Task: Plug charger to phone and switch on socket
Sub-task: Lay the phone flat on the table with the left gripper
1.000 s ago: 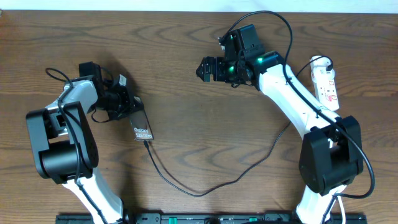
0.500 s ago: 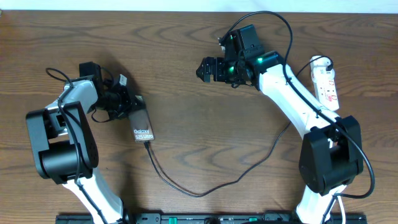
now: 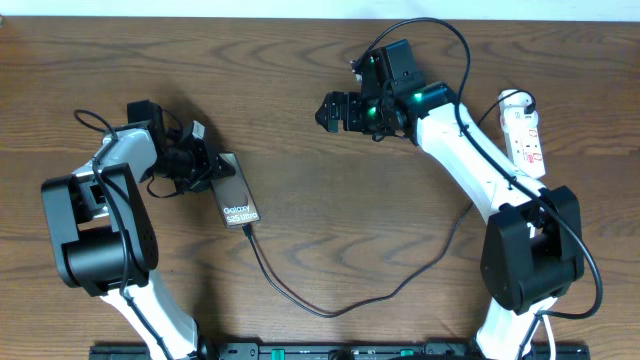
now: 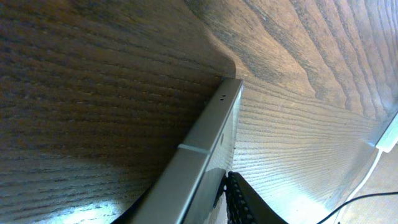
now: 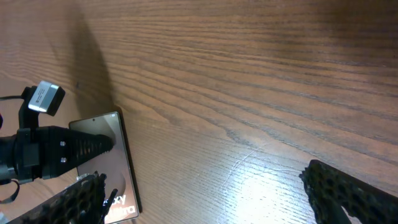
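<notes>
The left tool (image 3: pixel 208 165) sat at the upper end of the phone (image 3: pixel 236 193), its ribbed black pad (image 4: pixel 245 202) beside the slab's smooth grey frame; whether it pinched or merely flanked the phone could not be told. The right tool (image 3: pixel 325 110) was spread wide and empty above the grained wooden counter (image 3: pixel 280 60), toward its far edge. The phone lay left of centre, with the charger (image 3: pixel 325 313), a thin limp black cable, meeting its lower end, so plugging appeared done. What remained was switching on the socket (image 3: pixel 527 130), a rigid white plastic strip by the right edge, which called for a firm fingertip press.
</notes>
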`<state>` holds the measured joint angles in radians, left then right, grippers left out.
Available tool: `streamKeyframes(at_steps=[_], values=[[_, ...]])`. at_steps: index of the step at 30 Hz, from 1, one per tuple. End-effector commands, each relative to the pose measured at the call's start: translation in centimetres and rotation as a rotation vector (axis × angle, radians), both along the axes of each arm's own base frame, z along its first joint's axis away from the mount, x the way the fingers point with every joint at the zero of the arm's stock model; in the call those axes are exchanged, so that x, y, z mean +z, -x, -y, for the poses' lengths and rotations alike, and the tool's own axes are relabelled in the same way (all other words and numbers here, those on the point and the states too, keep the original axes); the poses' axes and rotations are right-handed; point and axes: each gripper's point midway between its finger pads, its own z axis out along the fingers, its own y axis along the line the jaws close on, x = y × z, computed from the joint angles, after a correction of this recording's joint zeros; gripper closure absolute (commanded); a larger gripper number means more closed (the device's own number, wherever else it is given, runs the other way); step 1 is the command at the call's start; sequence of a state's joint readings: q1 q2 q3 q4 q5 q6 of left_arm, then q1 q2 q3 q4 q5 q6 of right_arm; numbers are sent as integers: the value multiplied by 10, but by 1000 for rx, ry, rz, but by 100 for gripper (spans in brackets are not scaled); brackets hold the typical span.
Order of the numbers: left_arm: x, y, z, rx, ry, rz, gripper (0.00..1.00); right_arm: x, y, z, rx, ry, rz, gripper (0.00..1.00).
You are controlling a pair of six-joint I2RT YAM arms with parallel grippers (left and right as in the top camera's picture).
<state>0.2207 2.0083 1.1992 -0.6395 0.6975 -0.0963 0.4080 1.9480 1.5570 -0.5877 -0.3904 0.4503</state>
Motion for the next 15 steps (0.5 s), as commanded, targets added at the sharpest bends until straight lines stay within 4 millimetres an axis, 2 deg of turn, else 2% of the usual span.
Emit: streamKeyframes(at_steps=[1,9,15], values=[[-14,10,-11,-6,-81,-51,71,13,-2,-3,17,-3,37,1],[-23,24,-24,-9,-173,-120,65,13,-1,-3,17,-3,36,1],[-23,24,-24,-9,-175,-123,64,13,-1,-3,17,-3,35,1]])
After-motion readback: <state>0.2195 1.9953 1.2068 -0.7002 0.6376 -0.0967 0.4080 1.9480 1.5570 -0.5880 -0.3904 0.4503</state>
